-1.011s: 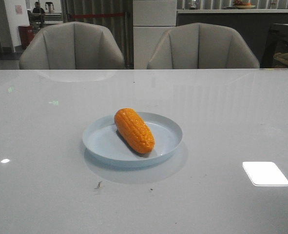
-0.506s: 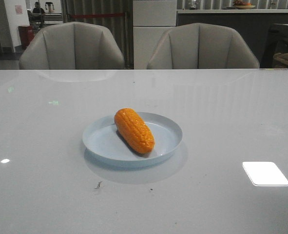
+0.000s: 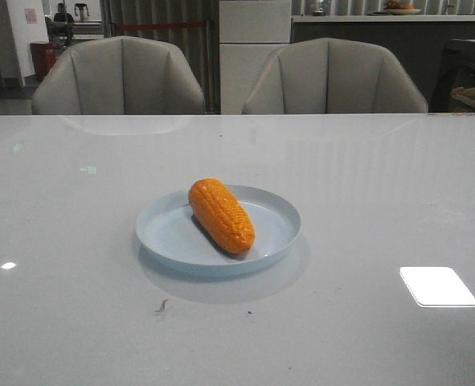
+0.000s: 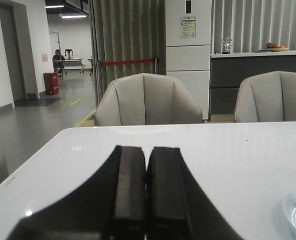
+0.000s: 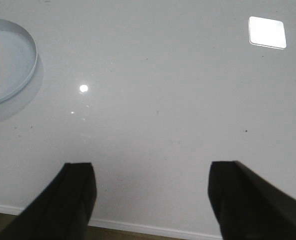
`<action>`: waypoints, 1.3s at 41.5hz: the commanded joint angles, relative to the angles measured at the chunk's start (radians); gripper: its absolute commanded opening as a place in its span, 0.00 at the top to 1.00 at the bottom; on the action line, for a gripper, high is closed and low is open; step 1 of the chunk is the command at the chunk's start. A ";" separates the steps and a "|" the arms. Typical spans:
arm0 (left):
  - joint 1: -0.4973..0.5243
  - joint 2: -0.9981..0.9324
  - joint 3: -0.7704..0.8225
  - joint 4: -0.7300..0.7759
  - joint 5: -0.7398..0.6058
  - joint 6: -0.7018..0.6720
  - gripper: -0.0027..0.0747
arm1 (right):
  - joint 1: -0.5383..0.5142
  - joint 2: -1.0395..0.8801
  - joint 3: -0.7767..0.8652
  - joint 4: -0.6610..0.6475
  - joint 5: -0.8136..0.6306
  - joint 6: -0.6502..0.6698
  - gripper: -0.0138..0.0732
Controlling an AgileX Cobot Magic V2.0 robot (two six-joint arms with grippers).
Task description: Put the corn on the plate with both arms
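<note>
Corn (image 3: 221, 215) lying diagonally inside plate (image 3: 273, 211), near middle of glossy pale bench (image 3: 382, 185). Bright square light reflection (image 3: 437, 286) on bench, well apart from plate on right. Two grey chairs (image 3: 118, 75) behind bench; beyond, dim room with cabinets and counter. Left pincer (image 4: 146, 195) pressed together, empty. Right pincer (image 5: 153, 200) spread wide above bench edge.

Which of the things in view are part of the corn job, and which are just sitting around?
Part of the job:
- corn, lying on the plate
- plate
- left gripper, shut
- right gripper, open

Just there:
- table
- two grey chairs behind it
- counter in the background
</note>
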 commanded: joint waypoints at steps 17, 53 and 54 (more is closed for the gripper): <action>0.002 -0.015 0.038 -0.015 -0.069 -0.003 0.84 | -0.006 -0.001 -0.027 0.000 -0.061 -0.004 0.18; 0.002 -0.015 0.038 -0.015 -0.069 -0.003 0.84 | 0.000 -0.359 0.362 0.052 -0.593 -0.005 0.29; 0.002 -0.015 0.038 -0.015 -0.069 -0.003 0.84 | 0.000 -0.383 0.384 0.052 -0.632 -0.005 0.32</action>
